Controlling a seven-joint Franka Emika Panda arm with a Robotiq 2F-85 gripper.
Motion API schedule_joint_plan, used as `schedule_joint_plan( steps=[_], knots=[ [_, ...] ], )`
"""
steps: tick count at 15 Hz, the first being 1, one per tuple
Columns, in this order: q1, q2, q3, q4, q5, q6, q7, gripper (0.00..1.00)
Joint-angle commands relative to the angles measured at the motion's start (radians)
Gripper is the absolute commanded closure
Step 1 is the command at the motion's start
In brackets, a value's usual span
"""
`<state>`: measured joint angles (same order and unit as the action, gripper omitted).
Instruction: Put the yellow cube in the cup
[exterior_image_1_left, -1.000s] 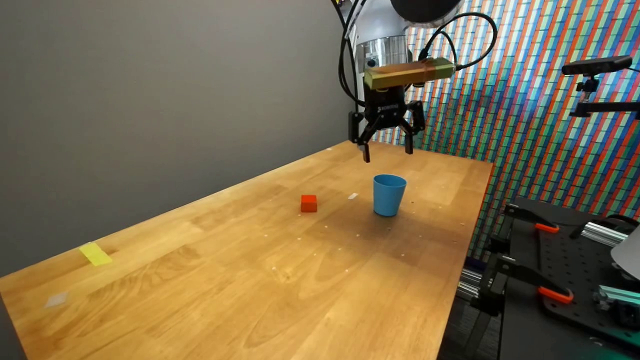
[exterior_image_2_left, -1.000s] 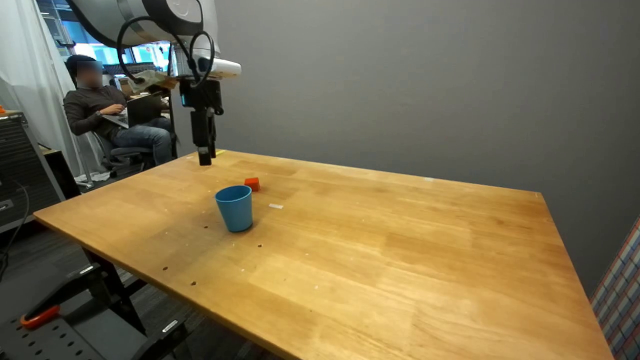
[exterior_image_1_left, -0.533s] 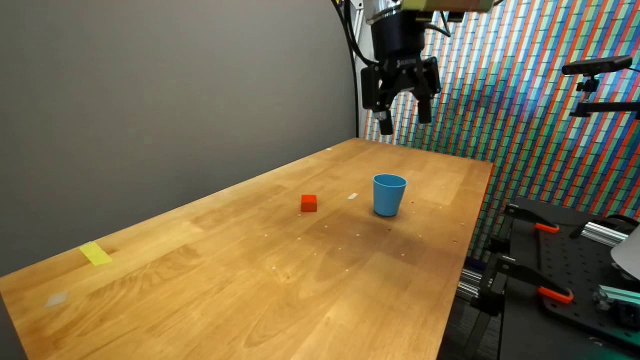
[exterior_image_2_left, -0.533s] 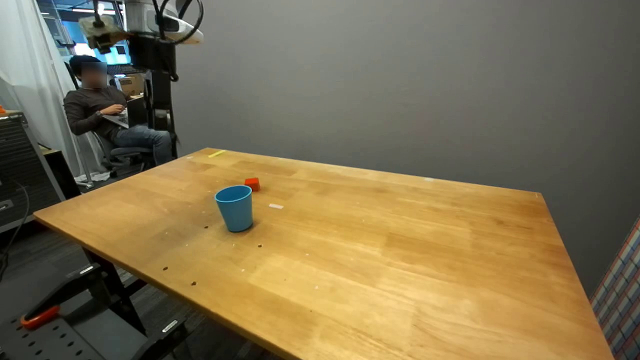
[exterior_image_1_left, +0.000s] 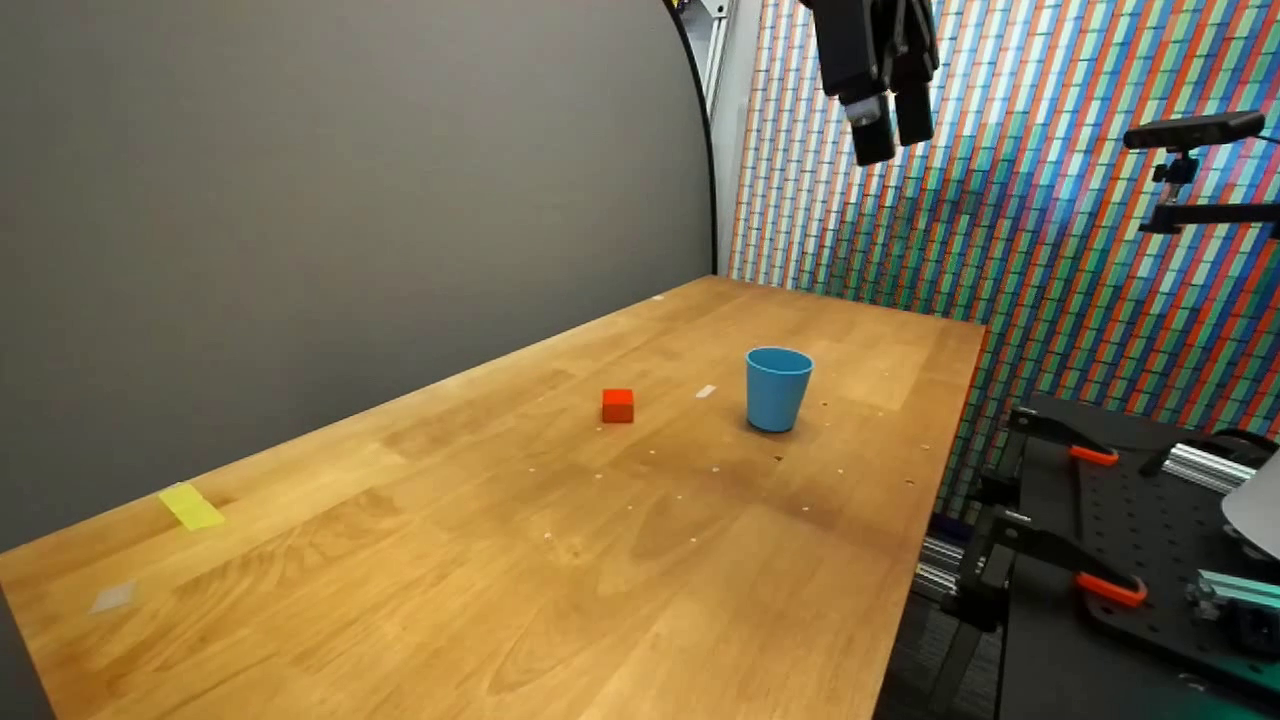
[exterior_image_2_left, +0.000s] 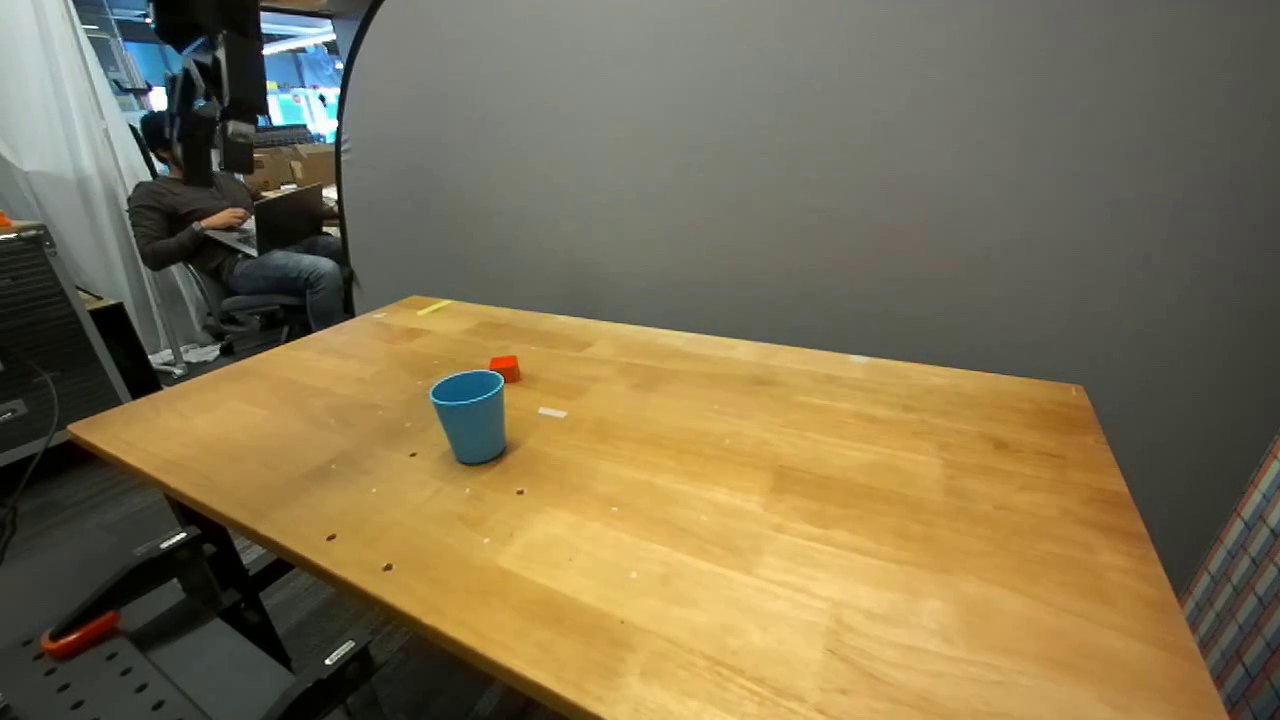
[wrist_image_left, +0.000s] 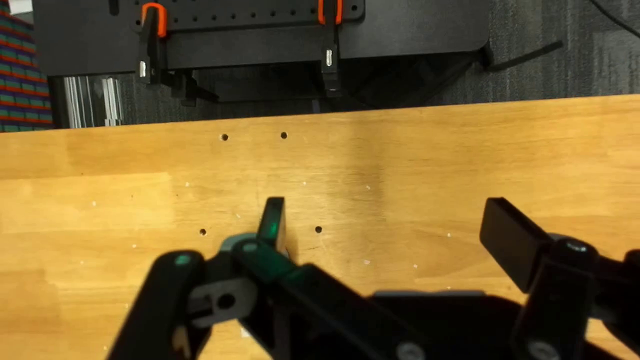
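— Look up, there's the gripper (wrist_image_left: 385, 215), hanging high over the wooden counter (exterior_image_1_left: 700, 600), well above everything on it!
— And its fingertips (wrist_image_left: 512, 245)?
— Spread wide, pointing down, and I can see wood straight through the gap between them.
— Right, down we go. The cup (exterior_image_1_left: 777, 395), light blue, stands upright, mouth to the ceiling, set in from all the edges.
— Near it there's the red cube (exterior_image_1_left: 617, 407), a little closer than the cup to the long edge along the grey backdrop (exterior_image_1_left: 300, 200). Touching?
— Apart! And a pale strip (exterior_image_1_left: 706, 392) lies near them both.
— So where's the yellow cube?
— Can't tell you from here; the bottom of the cup is hidden from us.
— There's yellow tape (exterior_image_1_left: 192, 507), mind, lying flat by the corner where that backdrop edge meets the short edge farthest from the striped wall (exterior_image_1_left: 900, 220).
— Past that short edge a person (exterior_image_2_left: 190, 220) sits in a chair (exterior_image_2_left: 258, 301), laptop (exterior_image_2_left: 290, 218) on the knees, one hand up at it.
— And the other long edge?
— Across a gap from it runs a black bench (exterior_image_1_left: 1050, 650), two clamps (wrist_image_left: 331, 60) fixed along its rim, orange ends facing away from the counter. Small dark holes (wrist_image_left: 284, 135) dot the wood near that edge, too.
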<state>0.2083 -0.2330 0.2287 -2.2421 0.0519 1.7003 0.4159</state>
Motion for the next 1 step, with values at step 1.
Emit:
schedule_joint_plan(
  steps=[1],
  knots=[
    [-0.011,-0.005,0.01,0.002,0.002,-0.007,-0.008,0.0]
  ],
)
